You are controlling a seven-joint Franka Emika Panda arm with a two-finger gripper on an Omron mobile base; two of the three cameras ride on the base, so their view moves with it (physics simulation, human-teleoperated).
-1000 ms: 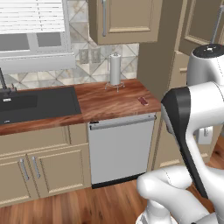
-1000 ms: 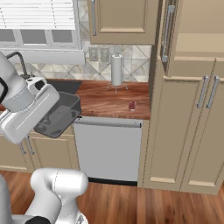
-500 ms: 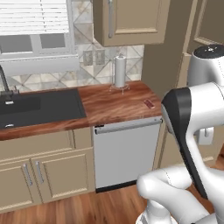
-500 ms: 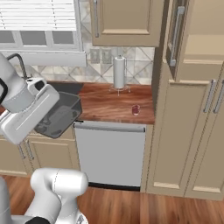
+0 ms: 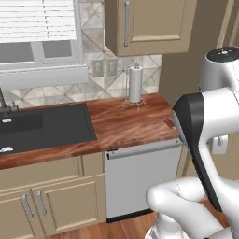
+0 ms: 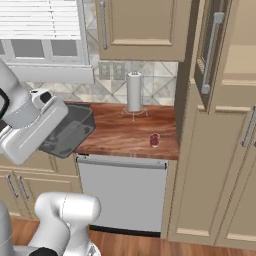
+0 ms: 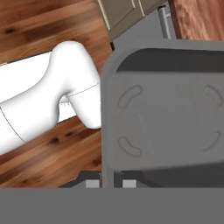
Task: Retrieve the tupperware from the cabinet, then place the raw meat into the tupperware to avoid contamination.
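The dark grey tupperware (image 6: 70, 131) hangs in the air left of the counter, in front of my white hand. In the hand view the tupperware (image 7: 166, 113) is seen from close up, and my gripper (image 7: 110, 183) is shut on its near wall. The raw meat (image 6: 155, 140), a small dark red chunk, lies on the wooden counter near its right end; the left base view shows the raw meat (image 5: 169, 123) partly behind my arm. The cabinet (image 6: 220, 150) stands right of the counter with its upper door (image 6: 210, 55) swung open.
A paper towel roll (image 6: 133, 92) stands at the back of the counter (image 6: 125, 135). A dark sink (image 5: 42, 128) lies to the left, a grey dishwasher (image 6: 122, 195) under the counter, a beige wall cabinet (image 5: 140, 25) above. Wooden floor (image 7: 39, 26) lies below the hand.
The whole picture has shifted and grown in both base views, so the base has driven nearer the counter. The tupperware stays in the gripper.
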